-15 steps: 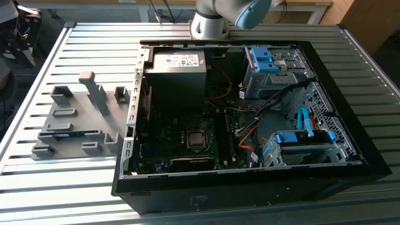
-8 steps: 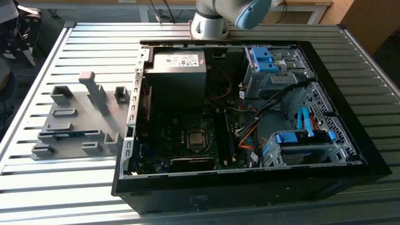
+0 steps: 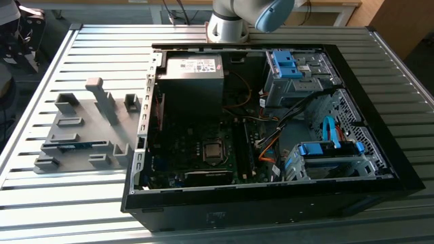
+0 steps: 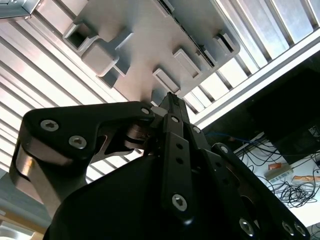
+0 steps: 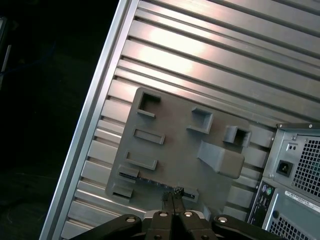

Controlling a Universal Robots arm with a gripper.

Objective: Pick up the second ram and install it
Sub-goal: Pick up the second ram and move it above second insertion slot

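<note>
desk: exterior view, what are we looking at?

photographer: an open pc case (image 3: 285,203) is lying on a slatted table (image 3: 81,46). the second ram (image 3: 71,146) is sitting low in a grey holder plate (image 3: 88,136) on the exterior view's left, near the case but not touching it.

desk: and the tool?

photographer: in the first wrist view the gripper (image 5: 173,192) is hovering over the plate's edge where the stick is resting, with its fingers pressed together and carrying nothing.

desk: what is this pickup asking for?

photographer: i'm judging that the fingers are needing to part first. then they're needing to close across the stick's thin faces near mid-length, so it is coming straight up out of its holder without twisting.

desk: how is the stick looking?

photographer: it's looking thin, long, narrow and blue-green, far smaller than the case. it is possibly standing on its long edge, though that's hard to make out from here.
</note>
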